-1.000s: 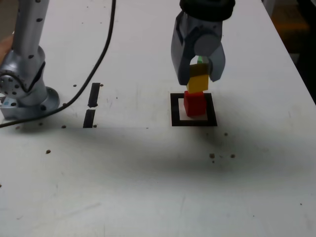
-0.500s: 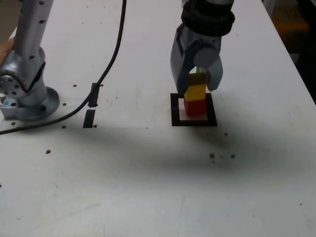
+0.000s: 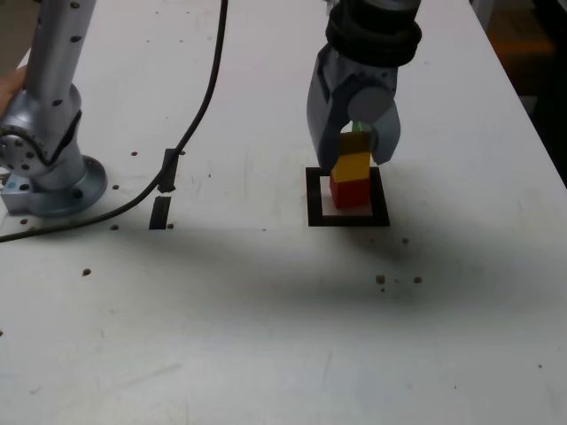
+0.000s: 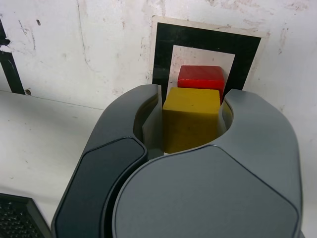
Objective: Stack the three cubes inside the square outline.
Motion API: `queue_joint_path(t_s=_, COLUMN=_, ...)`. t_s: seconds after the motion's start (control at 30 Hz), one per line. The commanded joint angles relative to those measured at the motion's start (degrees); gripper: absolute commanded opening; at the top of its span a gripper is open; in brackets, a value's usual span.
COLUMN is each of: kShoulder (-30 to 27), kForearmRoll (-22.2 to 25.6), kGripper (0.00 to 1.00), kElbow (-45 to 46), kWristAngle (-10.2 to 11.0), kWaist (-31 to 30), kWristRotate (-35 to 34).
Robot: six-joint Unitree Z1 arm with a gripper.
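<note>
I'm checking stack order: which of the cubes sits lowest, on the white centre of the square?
The red cube. It rests inside the square outline, with the yellow cube on top of it between the gripper's jaws; only a sliver of green shows behind.

Silver-grey arm column [image 3: 53,80] dotted with small dark screws, round flanged base [image 3: 49,190]. Black cable [image 3: 190,124] trailing from arm. Gripper [image 3: 353,155]: 2 rounded grey shells, black ribbed collar [image 3: 372,35] above; darker grey panel in wrist view.

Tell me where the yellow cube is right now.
In the exterior view the yellow cube sits right of centre, on top of the red cube inside the square outline, between the jaws of the pincer.
</note>
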Motion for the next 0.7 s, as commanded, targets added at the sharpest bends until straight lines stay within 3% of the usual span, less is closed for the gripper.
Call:
queue_joint_path(t_s=0.0, kShoulder=0.26, kForearmRoll=-0.21, kGripper=0.36, kElbow=0.07, kWristAngle=-0.09, kWaist=-0.01, kWristRotate=0.06)
queue_joint_path(t_s=0.4, kShoulder=1.08, kForearmRoll=-1.12, kGripper=0.46, kElbow=0.73, kWristAngle=-0.23, kWaist=0.01, kWristRotate=-0.03)
queue_joint_path(t_s=0.67, kShoulder=1.01, kForearmRoll=-1.70, kGripper=0.82, kElbow=0.85, kWristAngle=0.39, kWaist=0.14, kWristRotate=-0.07)
